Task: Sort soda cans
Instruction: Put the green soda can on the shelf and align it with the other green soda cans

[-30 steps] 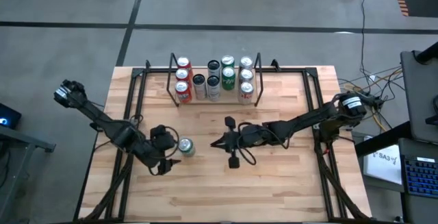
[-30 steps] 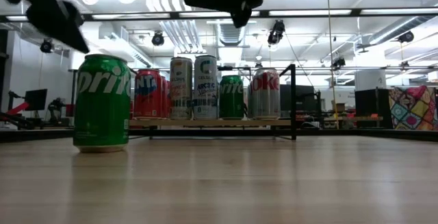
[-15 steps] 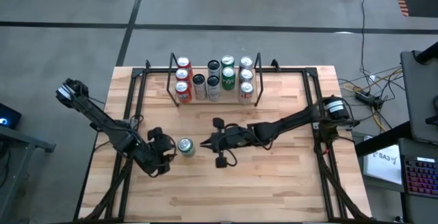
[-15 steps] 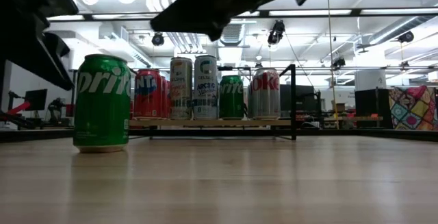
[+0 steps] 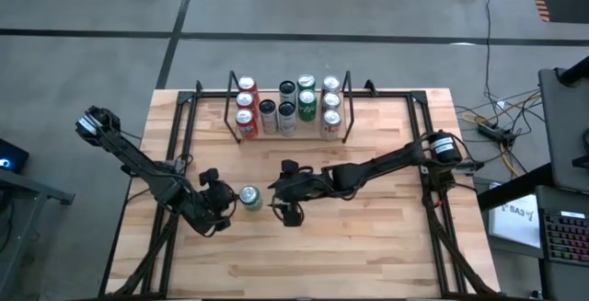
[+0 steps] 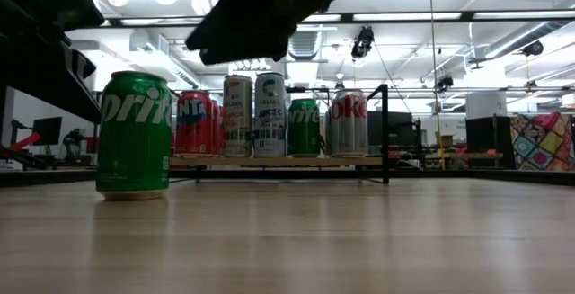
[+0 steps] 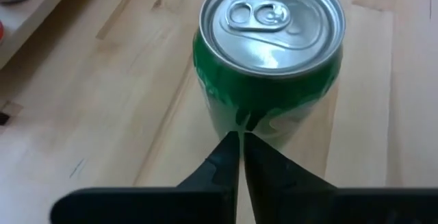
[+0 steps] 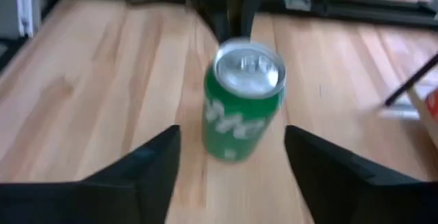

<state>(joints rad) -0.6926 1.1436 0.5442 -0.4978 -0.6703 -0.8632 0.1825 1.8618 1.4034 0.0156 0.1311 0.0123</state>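
Left gripper sits just left of the lone green can, fingers pressed together, tips right at the can's side, holding nothing. Green can stands upright on the desk, well in front of the rack, silver top with pull tab up. Low view reads "prit" on its side, first and last letters cut off by the curve. Right gripper is just right of that can, fingers spread wide, can between them farther ahead, not touched.

Rack at the desk's back edge holds the other soda cans: 3 red in the left row, then dark and silver ones, green, silver-white on the right. In the low view a red can shows "NT", a silver one shows "OKE"; white cans' small print not readable. Back cans hidden behind front ones. Both grippers show there only as dark blurred shapes, cut off at the top.
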